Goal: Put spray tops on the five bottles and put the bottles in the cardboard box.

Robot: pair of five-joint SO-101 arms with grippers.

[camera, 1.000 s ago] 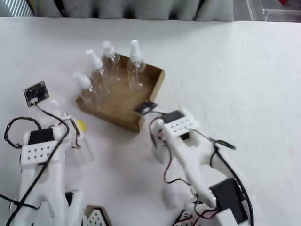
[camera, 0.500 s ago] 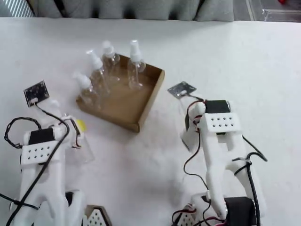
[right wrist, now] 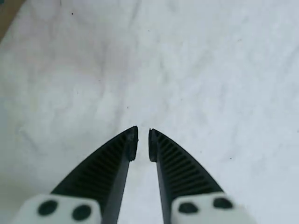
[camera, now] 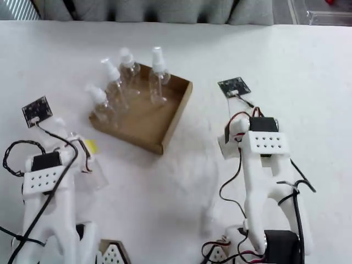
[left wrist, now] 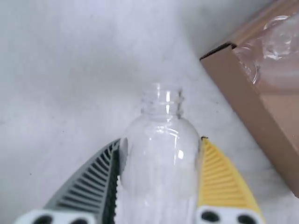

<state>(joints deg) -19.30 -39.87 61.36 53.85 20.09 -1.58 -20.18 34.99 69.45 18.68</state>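
Observation:
My left gripper is shut on a clear bottle, its grey and yellow fingers pressing the two sides. The bottle's threaded neck is bare, with no spray top. In the high view this bottle sits low over the table, in front of the cardboard box and to its left. Several clear bottles with white spray tops stand in the box along its far and left sides. My right gripper is shut with nothing in it, over bare white table to the right of the box.
The right arm stands well right of the box, with its small dark circuit board sticking out toward the back. A corner of the box lies close to the held bottle's neck. A grey cushion edge runs behind the table.
The right arm has swung from the box's front corner out to the right, away from the box. The left arm has shifted slightly left, still holding the bottle.

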